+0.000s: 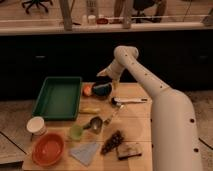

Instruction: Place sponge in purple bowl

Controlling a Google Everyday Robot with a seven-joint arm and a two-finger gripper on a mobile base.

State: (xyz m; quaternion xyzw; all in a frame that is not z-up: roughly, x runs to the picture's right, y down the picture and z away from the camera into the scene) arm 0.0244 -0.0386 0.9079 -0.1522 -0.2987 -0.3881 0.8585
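Gripper (103, 80) over purple bowl (102, 90), far table edge; gripper open and empty. Sponge (101, 90) apparently inside. Risk: bowl nudged off far edge.

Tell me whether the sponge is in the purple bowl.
In. A teal sponge shows inside the small, round dark purple bowl at the table's far edge, with the gripper directly above it.

— What sort of place is this?
— An office-style test space, I'd say. A dark counter (100, 30) runs behind the wooden bench (135, 125), and beyond it stand a swivel chair (37, 5) and someone's legs (120, 7).
— And the robot?
— Its white arm (150, 90) reaches over the bench, the pincer (103, 75) above the purple bowl (102, 90), beside a green tray (57, 97).
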